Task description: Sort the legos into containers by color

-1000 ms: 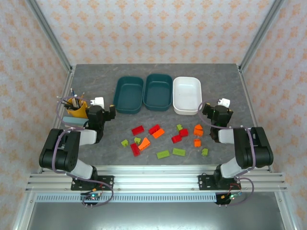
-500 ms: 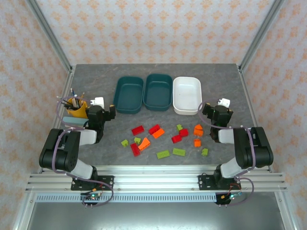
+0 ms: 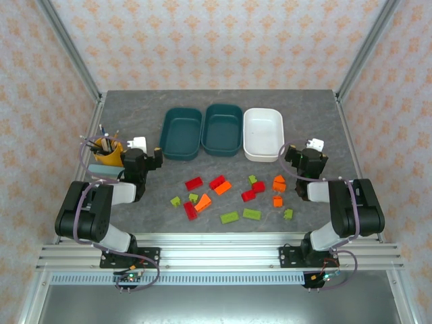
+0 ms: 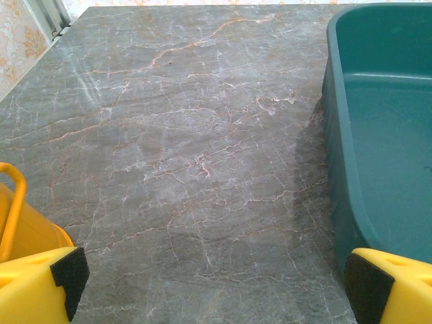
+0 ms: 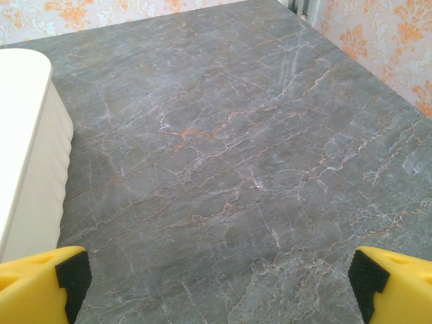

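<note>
Grey marbled table (image 3: 135, 115) inside a wallpapered enclosure. Near edge: both arms folded low, left hand (image 4: 217, 283) and right hand (image 5: 219, 277) wide open, aimed at the far wall. Between them the legos (image 3: 217, 181) lie scattered. A cup of pens (image 3: 108, 154) stands just beside the left arm. Farther back, three containers (image 3: 223, 128) sit side by side; bare table runs from them to either edge.
</note>
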Controlling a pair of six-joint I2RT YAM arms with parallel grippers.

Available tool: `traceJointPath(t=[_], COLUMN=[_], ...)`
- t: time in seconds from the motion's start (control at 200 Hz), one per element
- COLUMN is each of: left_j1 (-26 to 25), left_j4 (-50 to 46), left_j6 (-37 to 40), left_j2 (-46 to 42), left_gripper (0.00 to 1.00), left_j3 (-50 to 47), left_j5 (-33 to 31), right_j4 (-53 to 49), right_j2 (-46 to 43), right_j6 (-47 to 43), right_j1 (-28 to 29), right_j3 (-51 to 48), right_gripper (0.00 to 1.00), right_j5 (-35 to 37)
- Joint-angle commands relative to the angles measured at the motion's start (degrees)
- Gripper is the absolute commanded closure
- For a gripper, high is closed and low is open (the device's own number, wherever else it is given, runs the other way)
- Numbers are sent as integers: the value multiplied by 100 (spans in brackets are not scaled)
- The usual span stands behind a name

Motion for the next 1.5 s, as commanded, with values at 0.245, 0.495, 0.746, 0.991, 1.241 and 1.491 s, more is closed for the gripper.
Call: traceJointPath(t=[0.245,0.495,0.746,0.991,1.241,1.491], left_j1=[22,22,-120,-558,-985,-1248], left_j4=[211,207,-1208,-2262,-3330,-5409], left_j6=[-14,-13,203,-68,-203,-2916], left_j2=[0,3,-725,-2194,-3360,-4281], left_gripper=[0,0,0,0,0,0], left_j3=[34,38,576,756,1226,1993], left_j5=[-194,-196,-56,-529,-782,-2142], right_j4=[112,128,121,114,-4553,-7789], right_j2=[4,4,7,6,-1075,-1718], right_j6=[30,21,34,32,-60,3089], right_j1=[11,6,7,4,-15,-256], right_j3=[33,39,33,41,2694,5124], right_gripper=[1,1,1,1,1,0], right_j5=[90,89,88,93,-1405,-224])
